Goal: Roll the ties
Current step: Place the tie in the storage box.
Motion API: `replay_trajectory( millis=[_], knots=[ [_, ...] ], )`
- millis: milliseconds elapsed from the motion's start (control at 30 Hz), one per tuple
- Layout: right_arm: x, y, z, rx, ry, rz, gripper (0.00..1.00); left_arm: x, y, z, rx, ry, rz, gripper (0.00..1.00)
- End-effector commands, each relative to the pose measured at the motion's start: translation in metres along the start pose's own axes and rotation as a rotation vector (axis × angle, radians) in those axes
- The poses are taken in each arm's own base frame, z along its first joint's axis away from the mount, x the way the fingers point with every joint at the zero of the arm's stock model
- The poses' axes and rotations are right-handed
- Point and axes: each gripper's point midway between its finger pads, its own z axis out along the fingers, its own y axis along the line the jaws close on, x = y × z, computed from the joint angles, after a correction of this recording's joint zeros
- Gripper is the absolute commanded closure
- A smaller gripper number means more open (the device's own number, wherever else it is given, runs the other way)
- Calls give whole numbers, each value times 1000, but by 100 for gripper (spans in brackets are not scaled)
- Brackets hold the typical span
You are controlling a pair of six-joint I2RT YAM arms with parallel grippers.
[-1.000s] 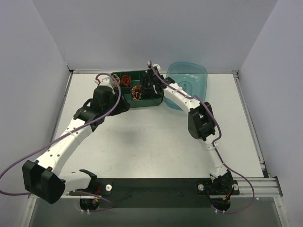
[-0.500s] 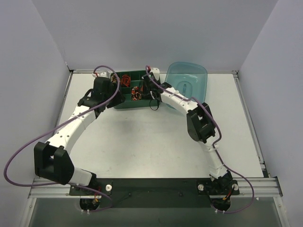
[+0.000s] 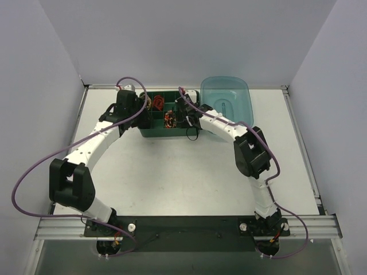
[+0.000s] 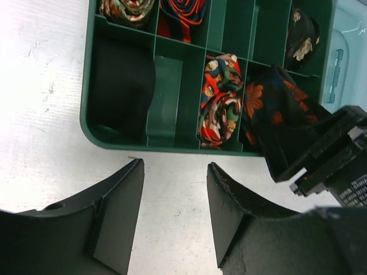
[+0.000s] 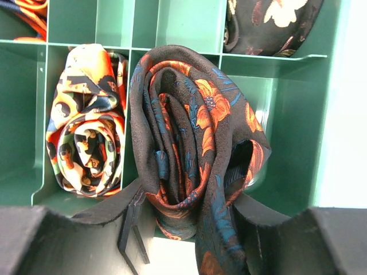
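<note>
left arm (image 3: 97, 143) has swung in by the tray (image 4: 87, 103), left jaws open and empty. right jaws hold the rolled dark tie (image 5: 189, 132) over a slot; other coils (image 4: 221, 100) already sit filed.

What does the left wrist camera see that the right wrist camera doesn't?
Only the left wrist view shows the left end effector, open and empty above the table, and a flowery tie in a corner compartment. Only the right wrist view shows the spiral folds of the dark orange-flowered tie, close up. Both show the green tray, that dark tie gripped by the right end effector, the orange rolled tie beside it, and a black tie with cream flowers.
</note>
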Motion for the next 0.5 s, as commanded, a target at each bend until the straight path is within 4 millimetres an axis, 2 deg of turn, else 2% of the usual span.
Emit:
replay_trajectory(
  millis=[0,167,267,367,400,467],
  knots=[
    [42,-24,-23,45,151,-107,100,-20,-15,7,47,-46,22,43],
    [59,-33,-32,47,197,-128,100,-11,-11,17,45,-24,20,44],
    [54,-36,-31,76,174,-113,100,-9,-13,18,56,-19,20,44],
    [43,-30,-26,79,144,-89,100,-8,-14,13,68,-20,22,44],
    [32,-26,-26,74,118,-81,100,-6,-12,11,66,-17,20,44],
    [29,-24,-19,81,113,-68,100,-9,-15,4,82,-38,19,44]
  ],
)
